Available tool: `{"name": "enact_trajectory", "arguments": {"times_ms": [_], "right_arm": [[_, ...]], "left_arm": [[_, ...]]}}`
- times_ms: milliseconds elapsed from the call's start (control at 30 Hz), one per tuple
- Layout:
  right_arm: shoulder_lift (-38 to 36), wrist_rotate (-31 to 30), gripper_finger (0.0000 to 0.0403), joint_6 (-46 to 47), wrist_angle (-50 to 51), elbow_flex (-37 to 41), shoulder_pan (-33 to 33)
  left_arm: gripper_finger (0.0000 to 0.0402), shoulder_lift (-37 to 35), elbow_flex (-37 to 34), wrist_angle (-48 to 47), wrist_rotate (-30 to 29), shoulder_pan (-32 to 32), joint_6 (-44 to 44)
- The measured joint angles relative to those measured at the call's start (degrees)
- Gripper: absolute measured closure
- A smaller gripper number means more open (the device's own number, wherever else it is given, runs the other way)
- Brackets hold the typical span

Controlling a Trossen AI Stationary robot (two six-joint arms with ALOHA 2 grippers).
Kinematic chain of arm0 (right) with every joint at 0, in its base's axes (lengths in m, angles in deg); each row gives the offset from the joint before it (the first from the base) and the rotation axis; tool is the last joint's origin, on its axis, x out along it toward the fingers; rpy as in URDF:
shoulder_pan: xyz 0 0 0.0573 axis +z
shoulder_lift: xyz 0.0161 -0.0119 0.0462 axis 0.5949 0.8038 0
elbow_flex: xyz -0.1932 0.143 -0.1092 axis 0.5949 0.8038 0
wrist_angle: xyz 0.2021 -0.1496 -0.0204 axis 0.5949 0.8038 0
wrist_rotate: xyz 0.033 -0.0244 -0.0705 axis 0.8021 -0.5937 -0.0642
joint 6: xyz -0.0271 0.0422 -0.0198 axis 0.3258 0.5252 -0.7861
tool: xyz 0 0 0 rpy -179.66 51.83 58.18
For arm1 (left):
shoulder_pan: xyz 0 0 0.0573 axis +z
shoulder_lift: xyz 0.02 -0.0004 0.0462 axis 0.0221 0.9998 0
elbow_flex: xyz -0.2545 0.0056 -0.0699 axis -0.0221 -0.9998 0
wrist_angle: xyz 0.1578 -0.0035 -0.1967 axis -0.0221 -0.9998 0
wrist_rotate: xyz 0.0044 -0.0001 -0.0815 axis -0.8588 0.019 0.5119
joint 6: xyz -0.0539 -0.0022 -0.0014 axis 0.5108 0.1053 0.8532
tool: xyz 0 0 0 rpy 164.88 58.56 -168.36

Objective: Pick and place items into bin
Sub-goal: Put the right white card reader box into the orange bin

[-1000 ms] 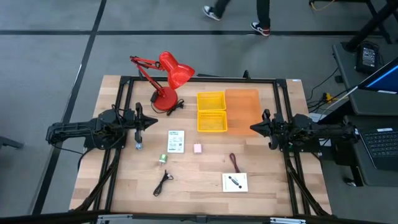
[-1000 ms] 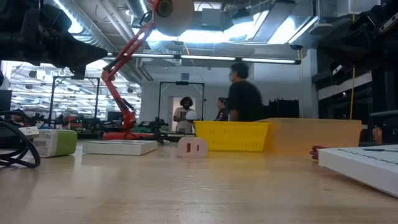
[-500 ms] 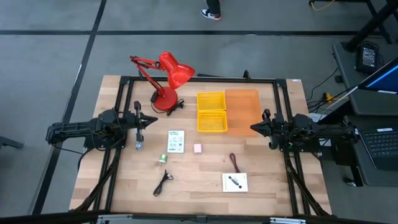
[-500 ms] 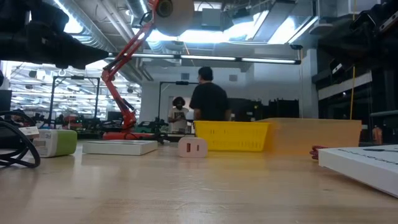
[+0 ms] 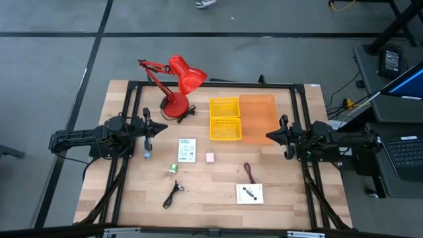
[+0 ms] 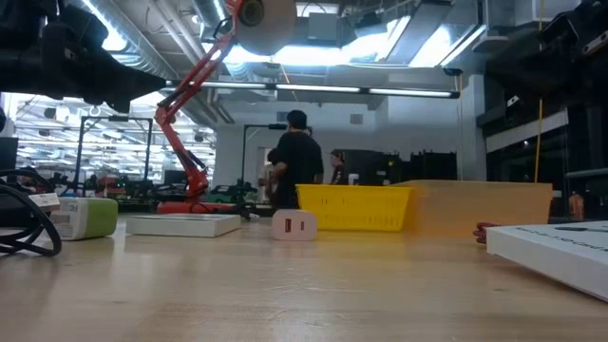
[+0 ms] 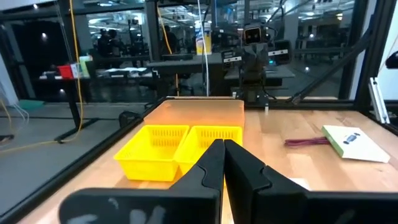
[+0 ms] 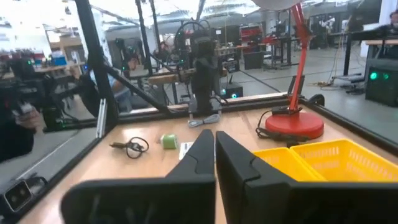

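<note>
From above, I've got both arms parked at the table edges: left gripper (image 5: pixel 147 125) on the left side, right gripper (image 5: pixel 269 135) on the right, both pinched together and carrying nothing. Yellow bin (image 5: pixel 224 119) sits mid-table at the back beside an orange tray (image 5: pixel 258 118), and I see nothing in either. Items are all loose on the wood: a white packet (image 5: pixel 188 150) just in front of the bin, pink block (image 5: pixel 210 158) beside it, green piece (image 5: pixel 173 168) nearer me, black cord (image 5: pixel 174 194) in front of that, maroon cord (image 5: pixel 249 172) and a second packet (image 5: pixel 250 194) over on the right. Lamp (image 5: pixel 175 82) at the back left isn't mine to move.

Low view now: the pink block (image 6: pixel 294 225) lies on its side just ahead of the bin (image 6: pixel 354 206); the packet (image 6: pixel 185 224) lies dead flat. People move in the room behind.

Left wrist: fingers (image 7: pixel 211 163) shut tight, aimed at the bin (image 7: pixel 177 149), maroon cord (image 7: pixel 306 142) well off to one side.

Right wrist: fingers (image 8: pixel 200 149) closed too, green piece (image 8: pixel 168 141) and black cord (image 8: pixel 129 146) beyond.

My read: everything's light. The block looks rigid, so pinch its sides. Packets are thin and likely slippery; I'd catch an edge. Cords are floppy, so grab mid-bundle.
</note>
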Motion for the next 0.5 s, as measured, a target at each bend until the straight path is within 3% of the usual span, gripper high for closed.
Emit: {"name": "enact_trajectory", "arguments": {"times_ms": [500], "right_arm": [[0.0, -1.7, 0.0403, -0.3, -3.5, -0.6, 0.0]], "left_arm": [[0.0399, 0.6, 0.4, 0.0, -0.9, 0.0, 4.1]]}}
